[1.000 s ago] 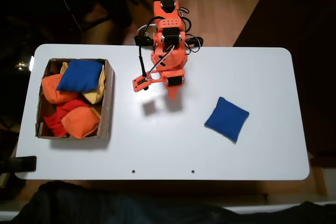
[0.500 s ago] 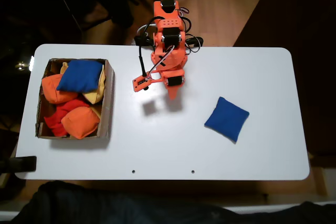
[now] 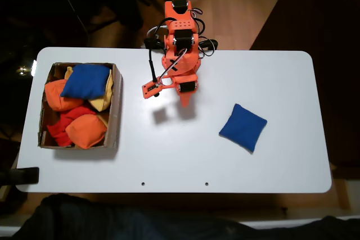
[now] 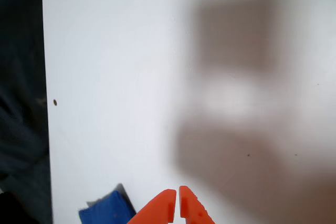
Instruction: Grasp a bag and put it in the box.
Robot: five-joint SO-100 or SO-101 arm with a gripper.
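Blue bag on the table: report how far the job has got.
Done: nothing for this bag; the box holds other beanbags. In hand: nothing; the claw is shut and empty, raised near the arm's base. Left: the bag lies flat on the white table, ungrasped, awaiting pickup and carry to the box.

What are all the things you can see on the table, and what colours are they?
Table: one, white, holding everything else.
Box: one, brown cardboard, at the left end of the table in the fixed view.
Bag: one, royal blue, lying alone on the table right of the arm; a blue corner also shows in the wrist view.
Blue beanbag: one, on top of the pile in the box.
Orange beanbags: two, in the box.
Red beanbag: one, in the box, partly covered.
Yellow beanbag: one, mostly hidden under the blue one.
Arm: one, orange, at the table's far edge.
Gripper: one, orange, fingertips nearly together, holding nothing.
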